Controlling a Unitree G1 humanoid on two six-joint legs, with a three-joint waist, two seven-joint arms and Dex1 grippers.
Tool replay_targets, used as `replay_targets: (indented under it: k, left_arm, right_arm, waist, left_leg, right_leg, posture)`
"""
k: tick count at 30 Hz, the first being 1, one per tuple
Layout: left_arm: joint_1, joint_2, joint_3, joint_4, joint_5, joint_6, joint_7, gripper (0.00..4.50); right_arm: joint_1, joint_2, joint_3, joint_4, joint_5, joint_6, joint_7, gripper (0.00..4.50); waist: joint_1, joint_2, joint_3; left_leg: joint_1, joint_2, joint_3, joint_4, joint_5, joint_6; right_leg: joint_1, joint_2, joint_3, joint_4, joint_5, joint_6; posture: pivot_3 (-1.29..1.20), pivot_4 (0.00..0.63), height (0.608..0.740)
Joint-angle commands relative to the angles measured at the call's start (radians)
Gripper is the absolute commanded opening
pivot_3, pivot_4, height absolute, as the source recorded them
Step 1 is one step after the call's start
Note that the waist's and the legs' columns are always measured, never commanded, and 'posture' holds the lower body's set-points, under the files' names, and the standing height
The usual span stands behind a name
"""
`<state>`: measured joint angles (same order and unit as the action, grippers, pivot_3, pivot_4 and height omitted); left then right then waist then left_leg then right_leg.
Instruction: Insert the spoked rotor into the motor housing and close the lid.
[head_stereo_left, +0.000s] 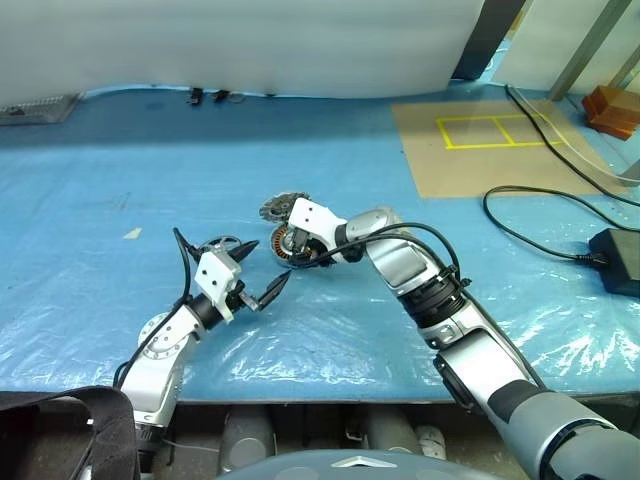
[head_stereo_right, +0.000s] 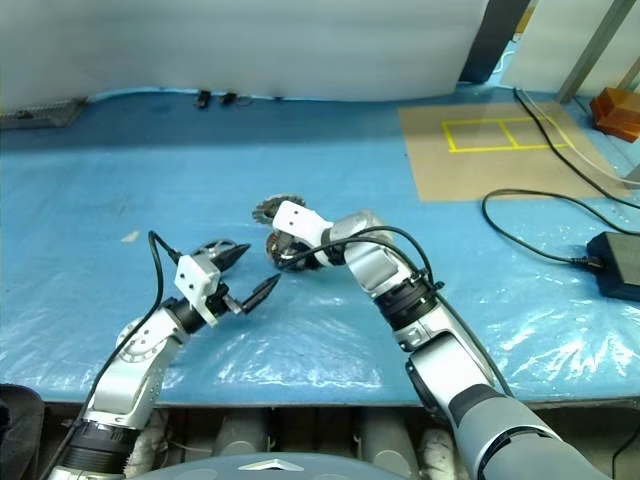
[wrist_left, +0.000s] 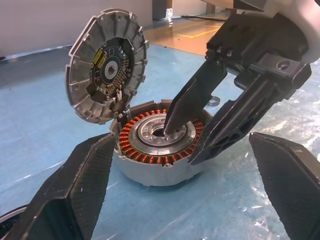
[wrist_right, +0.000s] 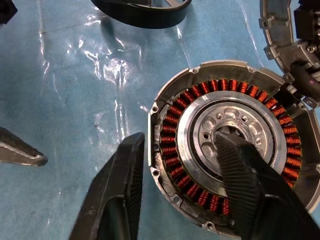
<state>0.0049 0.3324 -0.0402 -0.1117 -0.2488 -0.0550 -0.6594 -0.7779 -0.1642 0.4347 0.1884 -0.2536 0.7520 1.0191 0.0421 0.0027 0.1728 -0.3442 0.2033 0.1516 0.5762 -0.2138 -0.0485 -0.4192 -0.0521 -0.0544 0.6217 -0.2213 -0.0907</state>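
The motor housing sits on the blue-sheeted bench, its lid hinged up and standing open. The right claw straddles the housing wall, one finger on the centre hub, one outside, gripping nothing. The left claw is spread wide and empty just beside. The spoked rotor lies behind the left claw.

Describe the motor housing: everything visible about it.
The motor housing is a squat round puck of grey metal, lying flat on the blue plastic sheet. A ring of copper windings surrounds a silver hub with small holes. Its lid stands open, hinged upright at one edge. The right hand straddles its wall: one finger's tip sits in the hub's centre, the other outside the rim.
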Motion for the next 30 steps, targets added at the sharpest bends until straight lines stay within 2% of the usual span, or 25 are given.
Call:
replay_targets:
  k: [1,3,8,11,13,17,22,25,30]
  left_arm:
    - [-0.011,0.001,-0.003,-0.001,-0.007,-0.007,-0.011,4.5]
    - [-0.016,0.002,-0.001,0.008,-0.01,-0.007,-0.015,4.5]
    - [-0.028,0.006,0.002,0.022,-0.014,-0.009,-0.029,4.5]
    - [-0.044,0.006,0.004,0.034,-0.025,-0.011,-0.045,4.5]
    - [-0.051,0.004,0.004,0.04,-0.027,-0.011,-0.05,4.5]
    - [-0.071,0.002,0.001,0.056,-0.034,-0.018,-0.071,4.5]
    - [-0.086,-0.005,-0.002,0.077,-0.036,-0.027,-0.086,4.5]
    - [-0.094,-0.012,-0.006,0.084,-0.038,-0.03,-0.095,4.5]
    - [-0.104,-0.019,-0.006,0.094,-0.036,-0.034,-0.103,4.5]
  right_arm:
    - [0.04,-0.013,-0.011,-0.015,0.043,0.006,-0.025,3.61]
    - [0.048,-0.027,-0.046,-0.065,0.075,0.0,-0.039,4.25]
    - [0.086,-0.054,-0.131,-0.186,0.17,-0.036,-0.066,4.25]
    - [0.15,-0.029,-0.25,-0.298,0.302,-0.091,-0.079,4.25]
    - [0.172,-0.037,-0.266,-0.316,0.322,-0.127,-0.095,4.25]
    - [0.242,-0.1,-0.348,-0.284,0.361,-0.153,-0.136,4.25]
    - [0.278,-0.167,-0.392,-0.121,0.311,-0.245,-0.267,4.25]
    - [0.272,-0.171,-0.421,-0.035,0.328,-0.266,-0.313,4.25]
    - [0.264,-0.164,-0.407,0.031,0.342,-0.303,-0.301,4.25]
  waist:
    - [0.0,0.0,0.0]
    - [0.0,0.0,0.0]
    - [0.003,-0.001,0.001]
    - [0.002,-0.001,0.001]
    - [-0.001,-0.001,0.001]
    - [0.002,-0.001,0.001]
    - [0.003,-0.001,0.001]
    - [-0.003,-0.001,0.001]
    - [-0.002,-0.001,0.001]
  left_leg:
    - [0.0,0.0,0.0,0.0,0.0,0.0]
    - [0.0,0.0,0.0,0.0,0.0,0.0]
    - [-0.001,-0.001,-0.001,0.0,0.0,-0.001]
    - [-0.004,-0.001,-0.001,-0.001,0.001,-0.001]
    - [-0.005,-0.001,-0.001,-0.002,0.001,-0.001]
    - [-0.005,-0.001,0.0,-0.002,0.001,-0.001]
    - [-0.005,-0.002,0.0,-0.001,0.001,-0.001]
    - [-0.005,-0.002,0.0,-0.002,0.001,-0.001]
    - [-0.005,-0.002,0.0,-0.003,0.001,-0.001]
  right_leg:
    - [0.0,0.0,0.0,0.0,0.0,0.0]
    - [0.0,0.0,0.0,0.0,0.0,0.0]
    - [-0.002,0.0,0.0,-0.002,0.001,0.002]
    - [-0.003,0.0,0.0,-0.003,0.001,0.002]
    - [-0.004,0.0,0.0,-0.003,0.001,0.002]
    - [-0.003,0.0,0.0,-0.003,0.001,0.002]
    - [-0.003,0.0,0.0,-0.003,0.001,0.002]
    - [-0.003,0.0,0.0,-0.003,0.001,0.002]
    - [-0.003,0.001,0.0,-0.004,0.001,0.002]
  posture:
    - [0.0,0.15,0.74]
    - [0.0,0.15,0.74]
    - [0.0,0.15,0.74]
    - [0.0,0.15,0.74]
    - [0.0,0.15,0.74]
    - [0.0,0.15,0.74]
    - [0.0,0.15,0.74]
    - [0.0,0.15,0.74]
    - [0.0,0.15,0.74]
